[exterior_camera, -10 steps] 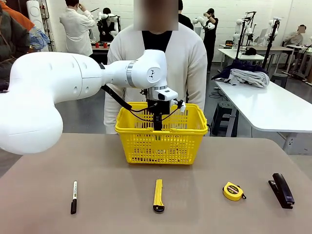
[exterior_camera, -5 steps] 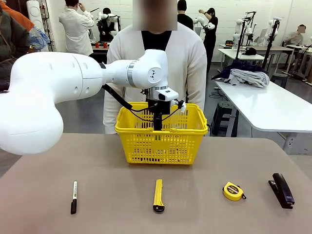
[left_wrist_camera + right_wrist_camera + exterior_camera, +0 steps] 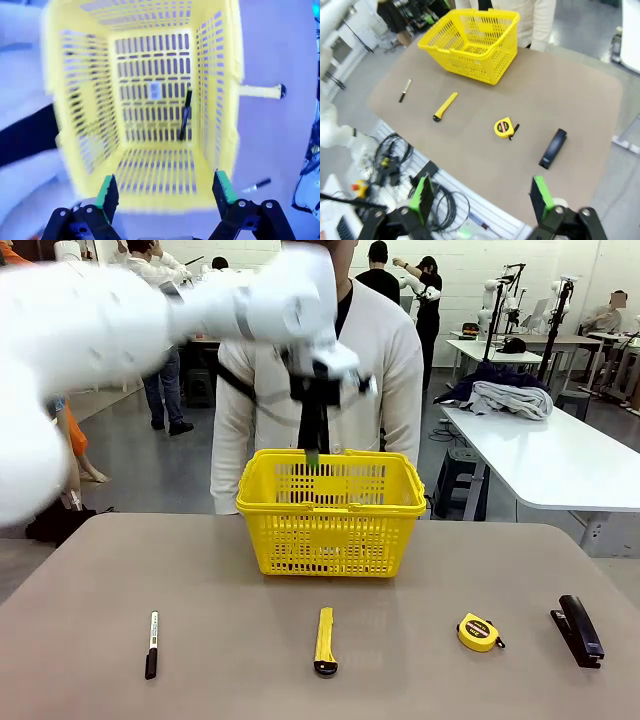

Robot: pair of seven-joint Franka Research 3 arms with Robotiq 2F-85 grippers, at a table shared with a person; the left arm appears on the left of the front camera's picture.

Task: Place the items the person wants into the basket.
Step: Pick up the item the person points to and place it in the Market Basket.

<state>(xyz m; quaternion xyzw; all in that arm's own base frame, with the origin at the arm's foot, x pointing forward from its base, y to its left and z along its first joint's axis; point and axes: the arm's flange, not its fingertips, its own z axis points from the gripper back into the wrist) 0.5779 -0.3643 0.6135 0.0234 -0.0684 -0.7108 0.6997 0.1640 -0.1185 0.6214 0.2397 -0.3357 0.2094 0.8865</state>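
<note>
**Pen in the basket, marker and knife out on the table**

Through the left wrist camera I look straight down into the yellow basket (image 3: 220,75); the thin black pen (image 3: 185,115) lies on its floor, close along the wall at the picture's right. The left gripper (image 3: 165,189) hangs above the basket's mouth with its green pads spread wide and nothing between them. From the front, that arm is smeared with blur; its fingers point down, just over the basket's far rim.

The person (image 3: 385,370) in the white cardigan stands right behind the basket at the far side of the table (image 3: 100,580).

On my near side of the table, well apart from the basket, the black marker (image 3: 151,643) with the white band lies to the left; the yellow utility knife (image 3: 325,640) lies in the middle, black end toward me; the round tape measure (image 3: 478,632) and the black stapler (image 3: 578,630) lie further right. All four lie apart from one another.

The right gripper (image 3: 481,195) is high up and off the table's near edge; its jaws stand wide open and empty, looking down on the whole row of tools.
</note>
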